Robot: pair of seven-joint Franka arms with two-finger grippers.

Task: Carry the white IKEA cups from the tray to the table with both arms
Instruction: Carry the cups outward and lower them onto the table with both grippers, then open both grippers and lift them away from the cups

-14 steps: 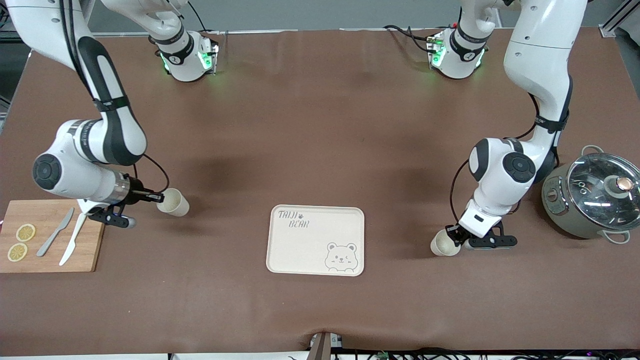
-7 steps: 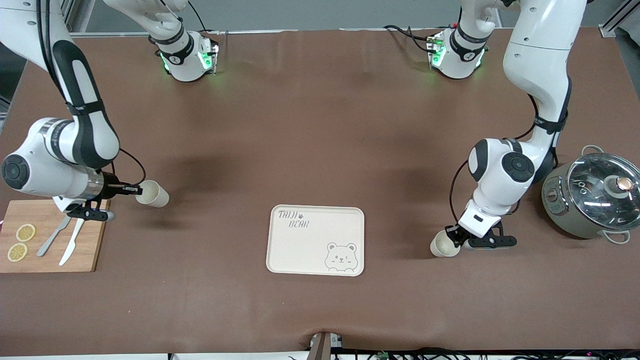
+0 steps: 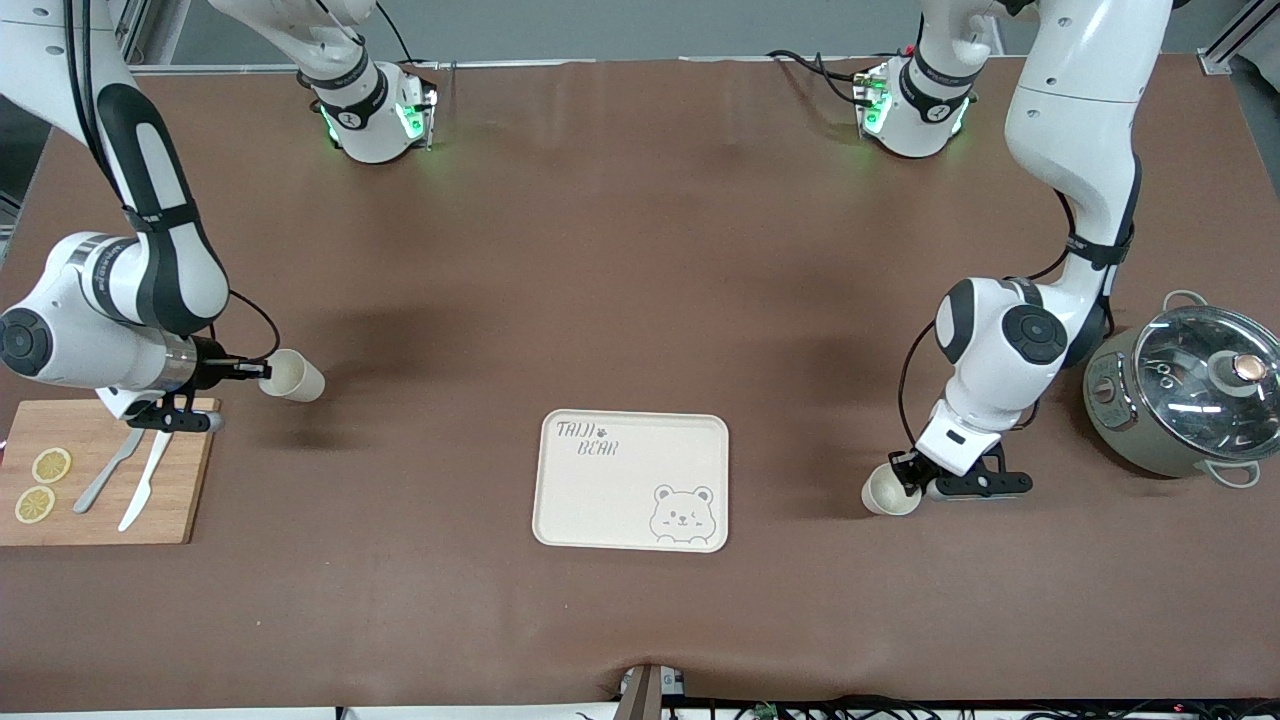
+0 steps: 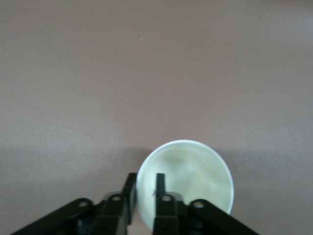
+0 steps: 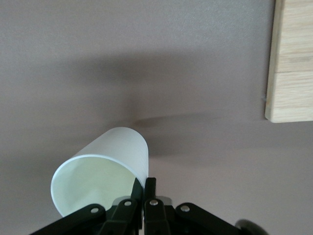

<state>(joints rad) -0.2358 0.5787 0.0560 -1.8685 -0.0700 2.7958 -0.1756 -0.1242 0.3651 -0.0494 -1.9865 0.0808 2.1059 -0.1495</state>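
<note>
My right gripper (image 3: 255, 372) is shut on the rim of one white cup (image 3: 292, 376). It holds the cup tilted on its side in the air, over the table beside the cutting board. In the right wrist view the fingers (image 5: 150, 186) pinch the wall of this cup (image 5: 105, 164). The other white cup (image 3: 888, 492) stands on the table between the tray and the pot. My left gripper (image 3: 908, 478) is at its rim. In the left wrist view my left gripper (image 4: 145, 186) has one finger inside and one outside that cup (image 4: 188, 176), with a gap between them.
A cream bear-printed tray (image 3: 632, 480) lies mid-table, near the front camera. A wooden cutting board (image 3: 100, 470) with two knives and lemon slices lies at the right arm's end; its corner shows in the right wrist view (image 5: 293, 58). A lidded pot (image 3: 1185, 390) stands at the left arm's end.
My right arm has carried its cup away from the tray toward the cutting board. The left arm and its cup have barely moved.
</note>
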